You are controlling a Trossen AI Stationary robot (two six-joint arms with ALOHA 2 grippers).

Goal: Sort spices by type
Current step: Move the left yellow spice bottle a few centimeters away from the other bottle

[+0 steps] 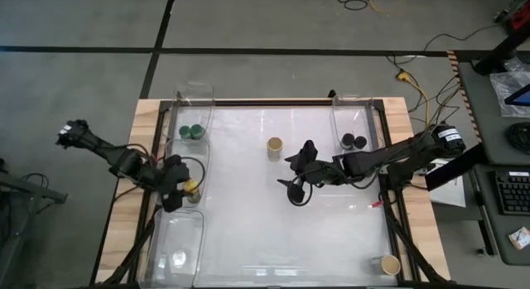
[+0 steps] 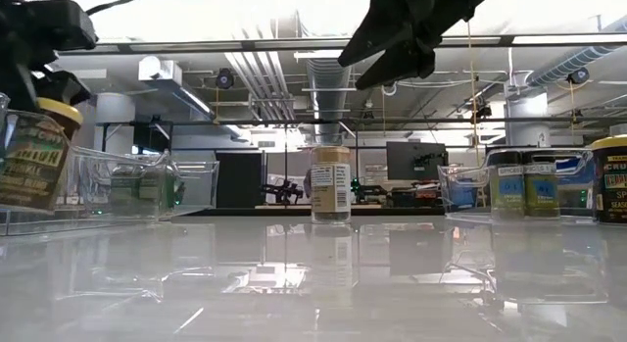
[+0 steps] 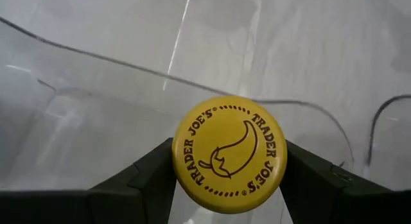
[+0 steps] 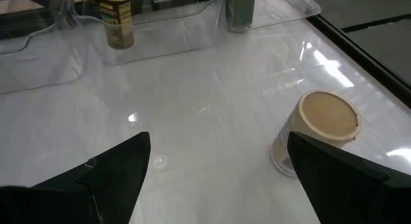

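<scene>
We see the yellow-lidded jar [image 3: 229,155] clamped between the left gripper's [image 1: 184,188] fingers [image 3: 144,179], which press on either side of its lid; it hangs at the table's 9 o'clock edge, over the middle clear bin [image 1: 189,161] on that side. From table height the same jar [image 2: 34,151] shows tilted, its base level with the bin walls; whether it touches the bin we cannot tell.

A tan-lidded jar [image 1: 275,147] stands upright alone on the white table [image 1: 273,231], a little toward 12 o'clock from the center. The right gripper [image 1: 300,175] hovers above the table just beside it, on its 4 o'clock side, fingers [image 4: 109,176] spread wide and holding nothing. In the right wrist view that jar [image 4: 318,131] sits just ahead of one finger.

Two green-lidded jars [image 1: 191,132] stand side by side in the bin at 10 o'clock. Two black-lidded jars [image 1: 354,142] stand together in the bin [image 1: 352,115] at 2 o'clock. Another tan-lidded jar [image 1: 390,264] sits at 5 o'clock, near the table's corner. An empty-looking clear bin [image 1: 180,243] lies at 7 o'clock.
</scene>
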